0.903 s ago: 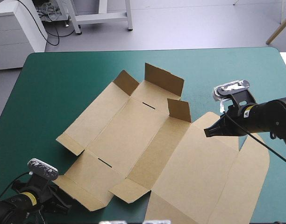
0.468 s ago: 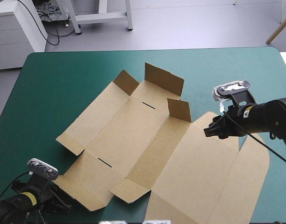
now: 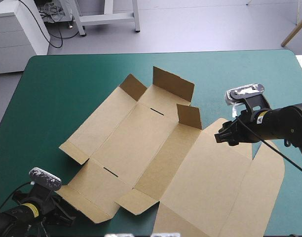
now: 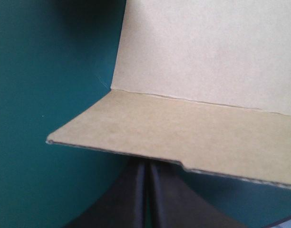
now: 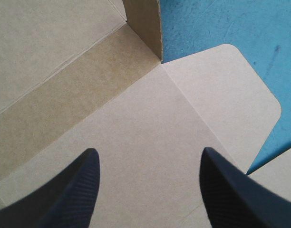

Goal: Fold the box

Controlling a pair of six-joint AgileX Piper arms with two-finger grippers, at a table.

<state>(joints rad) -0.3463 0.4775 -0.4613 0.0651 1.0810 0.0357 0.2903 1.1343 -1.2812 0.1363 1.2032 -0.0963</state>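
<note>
The brown box [image 3: 141,143] lies spread on the teal-green cover as a cut sheet. Three short flaps stand up along its far side, one of them [image 3: 189,117] beside the lid panel. My right gripper [image 3: 223,137] hovers over the lid's far right part, open, with nothing between its black fingers. In the right wrist view this gripper [image 5: 149,153] stands above plain board [image 5: 136,118], a rounded tab [image 5: 226,90] ahead. My left gripper [image 3: 68,214] is at the sheet's near left corner, shut. Its tips [image 4: 146,167] sit under the edge of a slightly lifted flap [image 4: 183,137].
Teal-green cover [image 3: 62,89] shows around the sheet, widest at the far left and far right. The lid panel [image 3: 215,197] runs down to the near edge of the high view. A white cabinet [image 3: 18,34] stands beyond the table's far left corner.
My right gripper's fingers, shut to a point earlier, have spread open over the lid. The left gripper and the box have not moved.
</note>
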